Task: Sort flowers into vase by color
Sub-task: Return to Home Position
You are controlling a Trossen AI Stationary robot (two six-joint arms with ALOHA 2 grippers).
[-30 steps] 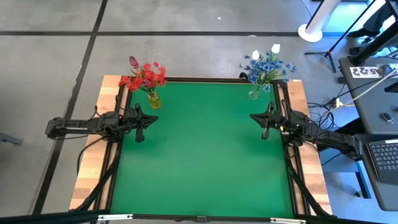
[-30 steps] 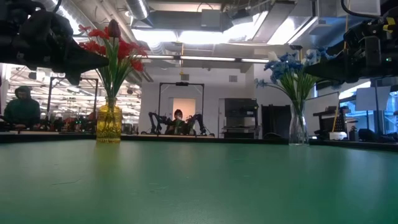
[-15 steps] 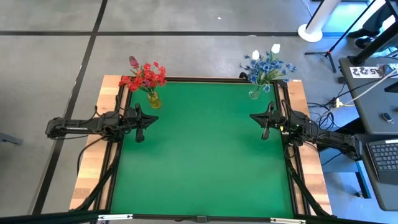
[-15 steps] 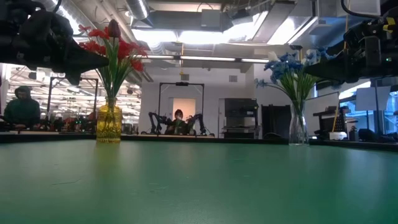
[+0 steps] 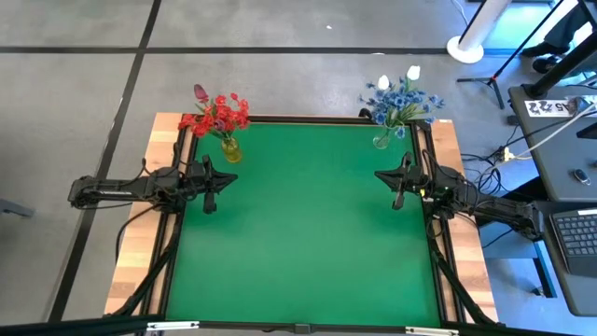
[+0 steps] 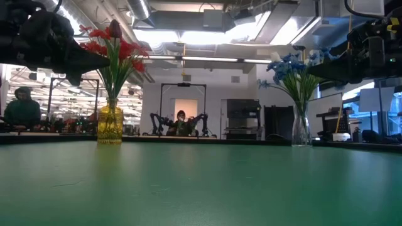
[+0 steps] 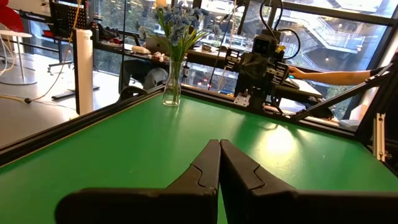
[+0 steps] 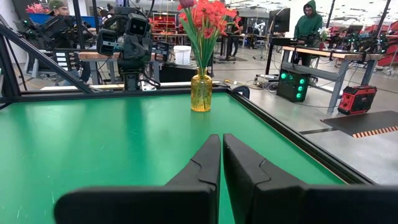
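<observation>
Red blossom clusters and a red-pink tulip bud (image 5: 215,111) stand with their stems in a yellow vase (image 5: 230,149) at the table's far left corner. Blue blossom clusters and white tulip buds (image 5: 399,96) stand in a clear glass vase (image 5: 381,140) at the far right corner. My left gripper (image 5: 227,181) is shut and empty above the table's left side. My right gripper (image 5: 379,175) is shut and empty above the right side. The yellow vase also shows in the right wrist view (image 8: 201,91), the clear vase in the left wrist view (image 7: 172,87).
The green mat (image 5: 303,215) lies inside a black frame (image 5: 308,120). Between the two grippers the mat is bare. People show in the room beyond the table, one at the far left of the low view (image 6: 22,108).
</observation>
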